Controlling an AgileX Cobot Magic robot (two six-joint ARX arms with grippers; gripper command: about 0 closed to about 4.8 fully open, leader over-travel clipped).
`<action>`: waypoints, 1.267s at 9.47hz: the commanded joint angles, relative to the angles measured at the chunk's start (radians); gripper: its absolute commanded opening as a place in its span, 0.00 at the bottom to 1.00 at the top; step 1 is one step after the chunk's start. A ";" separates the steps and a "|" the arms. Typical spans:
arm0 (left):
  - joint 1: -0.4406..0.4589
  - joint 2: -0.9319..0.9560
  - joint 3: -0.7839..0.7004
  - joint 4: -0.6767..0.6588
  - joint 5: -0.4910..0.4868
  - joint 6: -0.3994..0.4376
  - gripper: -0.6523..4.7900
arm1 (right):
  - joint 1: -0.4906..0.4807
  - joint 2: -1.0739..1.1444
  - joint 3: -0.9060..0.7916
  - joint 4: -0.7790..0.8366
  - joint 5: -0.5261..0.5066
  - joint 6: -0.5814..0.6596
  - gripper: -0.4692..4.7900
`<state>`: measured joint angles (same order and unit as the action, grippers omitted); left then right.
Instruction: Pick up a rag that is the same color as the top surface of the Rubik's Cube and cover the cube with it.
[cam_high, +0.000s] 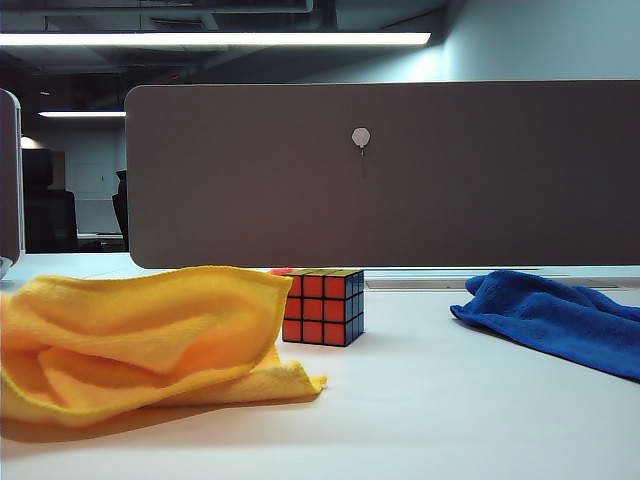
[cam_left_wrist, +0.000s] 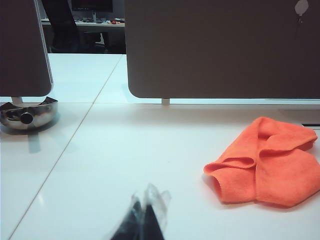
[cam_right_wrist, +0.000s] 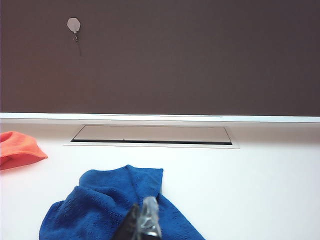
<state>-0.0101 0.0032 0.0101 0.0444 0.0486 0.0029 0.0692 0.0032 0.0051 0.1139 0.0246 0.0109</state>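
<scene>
Lying crumpled on a white table (cam_high: 450, 420), a large bright yellow microfibre rag (cam_high: 140, 335) sat just beside a small Rubik's Cube (cam_high: 323, 306), and both grippers hung low over the table, holding nothing.

In the exterior view the rag filled the left foreground, its edge overlapping the cube's left side; whether they touched could not be told. The cube stood upright near the middle, its orange-red face forward, a blue face on the right, in front of a grey partition panel (cam_high: 400, 170). A blue terry cloth (cam_high: 560, 318) lay well apart on the right. The left gripper (cam_left_wrist: 145, 217) showed its jaws pressed together, empty, near an orange cloth (cam_left_wrist: 270, 165). The right gripper (cam_right_wrist: 144, 225) hung above the blue cloth, jaws seemingly together and empty.
</scene>
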 joint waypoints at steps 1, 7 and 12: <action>-0.001 0.001 0.001 0.009 -0.003 -0.003 0.11 | 0.001 -0.001 -0.005 0.017 0.000 0.004 0.08; -0.001 0.001 0.001 0.009 -0.003 -0.003 0.11 | 0.000 -0.001 -0.005 0.017 0.003 0.004 0.08; -0.001 0.001 0.301 -0.218 0.181 -0.044 0.11 | 0.005 0.000 0.420 -0.322 -0.168 -0.042 0.08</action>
<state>-0.0101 0.0032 0.2832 -0.1478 0.1925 -0.0418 0.0734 0.0032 0.4000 -0.1745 -0.0937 -0.0238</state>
